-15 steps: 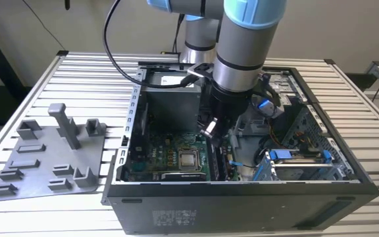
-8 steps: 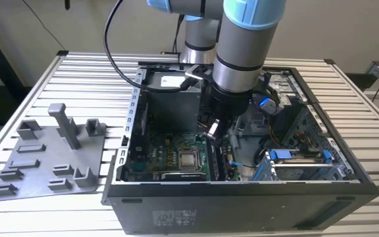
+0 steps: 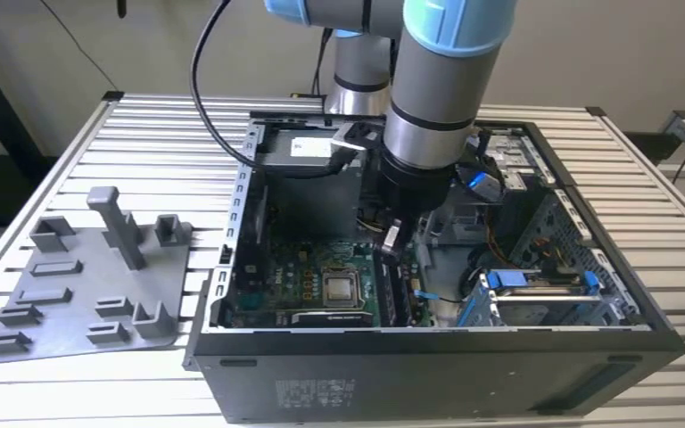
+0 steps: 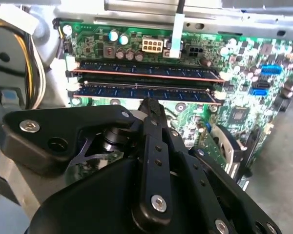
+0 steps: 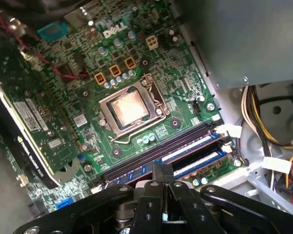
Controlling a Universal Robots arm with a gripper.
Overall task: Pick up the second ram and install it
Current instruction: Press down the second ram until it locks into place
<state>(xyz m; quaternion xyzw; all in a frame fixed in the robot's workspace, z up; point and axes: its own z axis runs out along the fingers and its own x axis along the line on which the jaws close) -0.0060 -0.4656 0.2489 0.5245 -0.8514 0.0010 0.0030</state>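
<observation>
Two long dark memory sticks stand side by side in the motherboard's slots. The second ram [image 4: 146, 91] [image 5: 198, 163] is the one nearer my gripper [image 4: 149, 104] [image 5: 162, 169] and lies level in its slot with white latches at both ends. My fingers are pressed together with nothing between them, their tips right at this stick's top edge near its middle. In the exterior view my gripper [image 3: 391, 237] reaches down inside the open computer case [image 3: 438, 357], over the motherboard [image 3: 318, 285].
A grey plastic holder tray [image 3: 93, 276] with upright posts lies on the slatted table at the exterior view's left. Inside the case are the processor in its socket [image 5: 129, 108], a graphics card [image 5: 24, 122], yellow and black cable bundles [image 5: 268, 117] and blue drive brackets [image 3: 533, 281].
</observation>
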